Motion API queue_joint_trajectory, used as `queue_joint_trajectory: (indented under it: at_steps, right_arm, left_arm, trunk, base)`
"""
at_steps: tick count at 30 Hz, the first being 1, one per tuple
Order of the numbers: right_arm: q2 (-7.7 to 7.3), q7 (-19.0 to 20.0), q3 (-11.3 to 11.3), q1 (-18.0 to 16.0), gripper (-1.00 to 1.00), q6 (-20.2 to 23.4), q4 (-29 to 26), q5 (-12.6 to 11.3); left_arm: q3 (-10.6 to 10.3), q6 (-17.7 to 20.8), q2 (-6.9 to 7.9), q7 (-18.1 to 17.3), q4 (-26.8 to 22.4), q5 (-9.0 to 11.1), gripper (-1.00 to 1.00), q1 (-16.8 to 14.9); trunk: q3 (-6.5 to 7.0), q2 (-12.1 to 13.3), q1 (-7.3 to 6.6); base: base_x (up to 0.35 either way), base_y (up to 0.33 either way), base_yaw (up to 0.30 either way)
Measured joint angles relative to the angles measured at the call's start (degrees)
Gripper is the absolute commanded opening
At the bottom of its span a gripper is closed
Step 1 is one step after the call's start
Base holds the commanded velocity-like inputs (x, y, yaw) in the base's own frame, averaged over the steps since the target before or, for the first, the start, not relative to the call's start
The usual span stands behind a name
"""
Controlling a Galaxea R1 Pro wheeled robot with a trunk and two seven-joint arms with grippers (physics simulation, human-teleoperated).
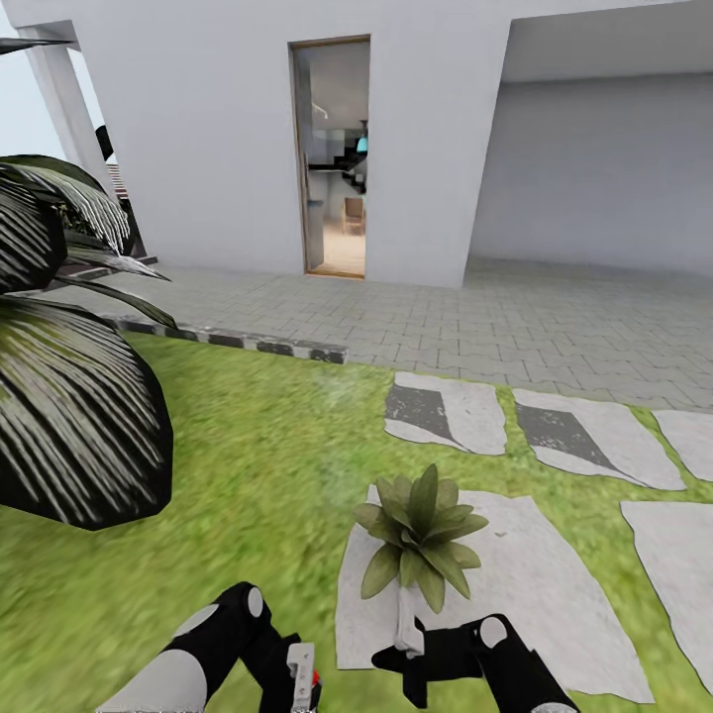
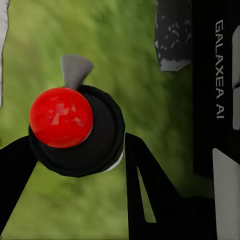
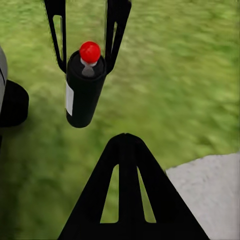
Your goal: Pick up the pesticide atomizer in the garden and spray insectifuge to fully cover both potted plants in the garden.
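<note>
Our left tool (image 3: 85, 37) is clenched on the black pesticide atomizer (image 3: 84, 90) with its red cap, held over the lawn (image 1: 267, 465). Our right tool (image 1: 408, 644) looks closed on nothing. One potted plant (image 1: 421, 540) sits on a pale stepping stone (image 1: 535, 584) just beyond it.

- A home's garden: green lawn (image 1: 257, 465) with pale stepping stones (image 1: 555, 584).
- A paved brick patio (image 1: 555, 327) runs along a white house wall (image 1: 208, 139).
- An open doorway (image 1: 335, 158) shows furnished rooms inside.
</note>
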Motion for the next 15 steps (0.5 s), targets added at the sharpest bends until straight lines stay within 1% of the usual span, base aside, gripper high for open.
queue_joint_trajectory:
  at_steps: [10,13,15]
  right_arm:
    - [0.45,0.0,0.0,0.0,-1.0,0.0,0.0,-0.1]
    - [0.53,-0.1,0.0,0.0,-1.0,0.0,0.0,-0.1]
    - [1.05,-0.1,0.0,0.0,-1.0,0.0,0.0,-0.1]
  left_arm:
    - [0.3,0.2,-2.22,0.6,-1.1,0.1,-1.0,-0.6]
    - [0.4,0.2,-2.46,0.6,-1.1,0.0,-1.0,-0.5]
    - [0.4,0.2,-2.69,0.6,-1.1,0.1,-1.0,-0.5]
  trunk:
    - [0.0,0.0,0.0]
    - [0.0,0.0,0.0]
    - [0.0,0.0,0.0]
  base:
    - [0.0,0.0,0.0]
    - [0.0,0.0,0.0]
    - [0.0,0.0,0.0]
